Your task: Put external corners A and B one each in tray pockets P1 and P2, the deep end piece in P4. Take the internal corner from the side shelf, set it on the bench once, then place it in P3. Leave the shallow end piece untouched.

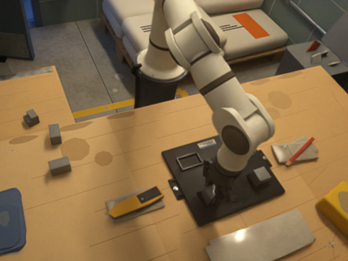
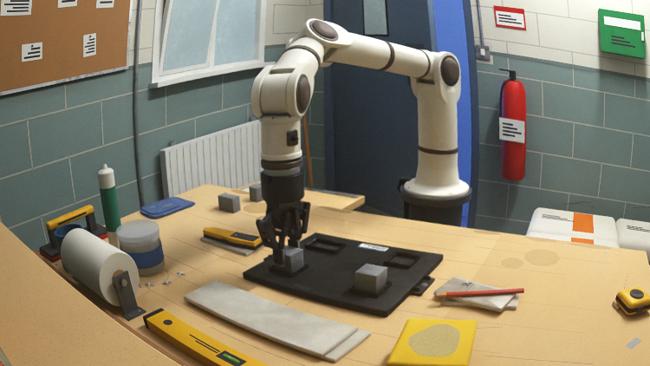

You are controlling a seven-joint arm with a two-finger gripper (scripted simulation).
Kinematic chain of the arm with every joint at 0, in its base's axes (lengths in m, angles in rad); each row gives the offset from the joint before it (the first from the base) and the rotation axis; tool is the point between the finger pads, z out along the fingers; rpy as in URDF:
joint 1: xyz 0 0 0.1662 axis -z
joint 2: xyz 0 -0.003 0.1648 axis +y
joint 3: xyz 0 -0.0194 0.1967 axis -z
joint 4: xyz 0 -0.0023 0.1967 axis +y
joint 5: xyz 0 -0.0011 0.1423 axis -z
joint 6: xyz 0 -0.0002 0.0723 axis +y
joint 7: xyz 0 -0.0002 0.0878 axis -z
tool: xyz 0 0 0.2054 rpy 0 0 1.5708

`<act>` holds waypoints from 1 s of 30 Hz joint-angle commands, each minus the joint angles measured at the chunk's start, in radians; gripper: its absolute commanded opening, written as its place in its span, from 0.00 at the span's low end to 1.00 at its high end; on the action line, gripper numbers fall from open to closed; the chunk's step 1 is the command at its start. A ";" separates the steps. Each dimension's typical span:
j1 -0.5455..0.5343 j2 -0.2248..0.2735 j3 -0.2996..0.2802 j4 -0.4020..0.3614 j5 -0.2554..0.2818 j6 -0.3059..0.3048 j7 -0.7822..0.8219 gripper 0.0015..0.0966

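Observation:
A grey block (image 1: pixel 208 192) (image 2: pixel 292 260) sits in a near-corner pocket of the black tray (image 1: pixel 222 178) (image 2: pixel 346 271), partly hidden by the gripper fingers around it. A second grey block (image 1: pixel 261 174) (image 2: pixel 371 278) stands in another tray pocket toward the pencil side. Two pockets, one framed in grey (image 1: pixel 189 160) (image 2: pixel 325 245) and one far (image 2: pixel 402 260), hold nothing. Two grey pieces (image 1: pixel 55 133) (image 1: pixel 59 165) lie on the bench at the left, and a stepped one (image 1: pixel 31 117) lies on the raised side shelf. My gripper (image 1: pixel 217 193) (image 2: pixel 282 255) reaches straight down over the first block and is open around it.
Behind the bench stand the arm's pedestal (image 1: pixel 159 86) and a radiator (image 2: pixel 213 157). A yellow-black tool on a pad (image 1: pixel 135 201) lies left of the tray, a grey slab (image 1: pixel 260 237) in front, a red pencil on a cloth (image 1: pixel 296 150) to the right, and a yellow pad (image 1: pixel 335 206) near the edge.

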 commanded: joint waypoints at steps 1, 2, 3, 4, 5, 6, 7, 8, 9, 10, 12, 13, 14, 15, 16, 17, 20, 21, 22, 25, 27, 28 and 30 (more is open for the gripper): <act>0.000 -0.002 -0.001 -0.001 0.000 0.000 0.000 0.47; 0.000 -0.002 -0.001 -0.001 0.000 0.000 0.000 0.49; 0.000 -0.002 -0.001 -0.001 0.000 0.000 0.000 0.51; 0.000 -0.002 -0.001 -0.001 0.000 0.000 0.000 0.53; 0.000 -0.002 -0.001 -0.001 0.000 0.000 0.000 0.53; 0.000 -0.002 -0.001 -0.001 0.000 0.000 0.000 0.53; 0.000 -0.002 -0.001 -0.001 0.000 0.000 0.000 0.53; 0.000 -0.002 -0.001 -0.001 0.000 0.000 0.000 0.53; 0.000 -0.002 -0.001 -0.001 0.000 0.000 0.000 0.53; 0.000 -0.002 -0.001 -0.001 0.000 0.000 0.000 0.53; 0.000 -0.002 -0.001 -0.001 0.000 0.000 0.000 0.53; 0.000 -0.002 -0.001 -0.001 0.000 0.000 0.000 0.53; 0.000 -0.002 -0.001 -0.001 0.000 0.000 0.000 0.53; 0.000 -0.002 -0.001 -0.001 0.000 0.000 0.000 0.53; 0.000 -0.003 -0.001 -0.001 0.000 0.001 0.000 0.53; 0.000 -0.004 -0.002 -0.001 -0.001 0.001 0.000 0.53; 0.001 -0.010 -0.003 0.000 -0.003 0.006 0.001 0.53; 0.001 -0.013 -0.004 0.001 -0.004 0.009 0.001 0.53; 0.001 -0.017 -0.005 0.002 -0.005 0.012 0.001 0.53; 0.002 -0.030 -0.008 0.003 -0.010 0.024 0.002 0.53; 0.003 -0.041 -0.011 0.004 -0.015 0.034 0.004 0.53; 0.003 -0.047 -0.012 0.004 -0.017 0.039 0.005 0.53; 0.004 -0.059 -0.015 0.004 -0.022 0.050 0.007 0.53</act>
